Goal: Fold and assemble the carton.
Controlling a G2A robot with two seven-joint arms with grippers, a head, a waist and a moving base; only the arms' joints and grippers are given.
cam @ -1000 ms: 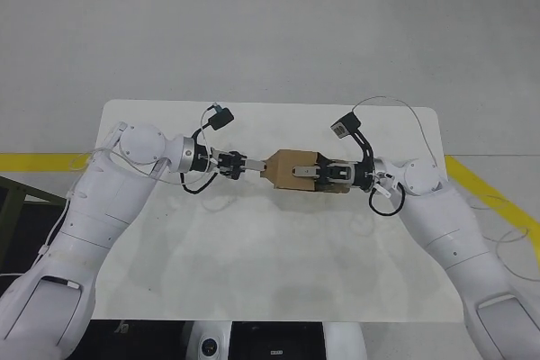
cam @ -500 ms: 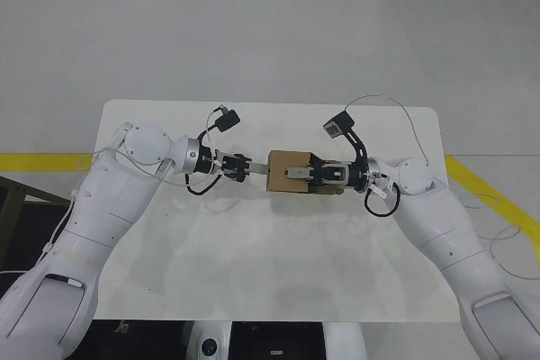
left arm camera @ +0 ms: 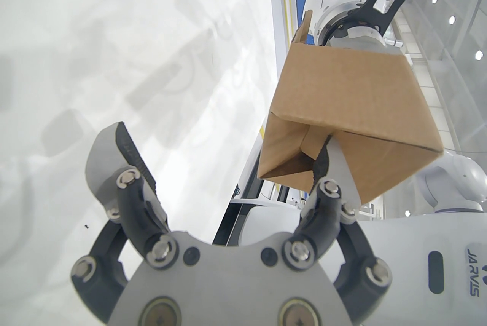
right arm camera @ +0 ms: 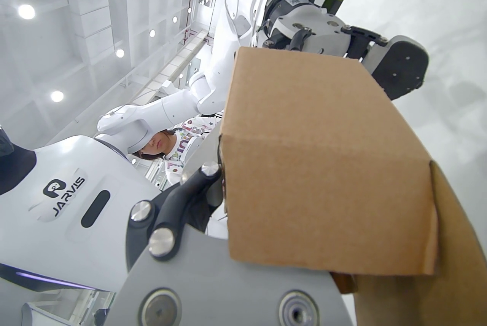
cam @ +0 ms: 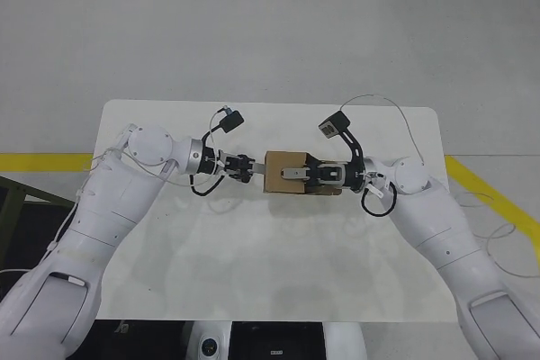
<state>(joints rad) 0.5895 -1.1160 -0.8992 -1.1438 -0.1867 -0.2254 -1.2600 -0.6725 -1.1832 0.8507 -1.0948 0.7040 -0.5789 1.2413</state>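
Brown carton (cam: pixel 277 183) up over the white table (cam: pixel 252 261), right gripper (cam: pixel 299 171) clamped on it, left gripper (left arm camera: pixel 224 148) spread wide, one finger (left arm camera: pixel 336 167) touching the carton's end flaps

White arms (cam: pixel 117 193); black wrist cables (cam: pixel 202 187); left gripper (left arm camera: pixel 224 148) grey, black links (left arm camera: pixel 134 215), silver screws (left arm camera: pixel 161 250).

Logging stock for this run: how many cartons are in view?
1. The brown carton is above the table, clamped in the right gripper; the left gripper, jaws open, is at its other end. No others visible.
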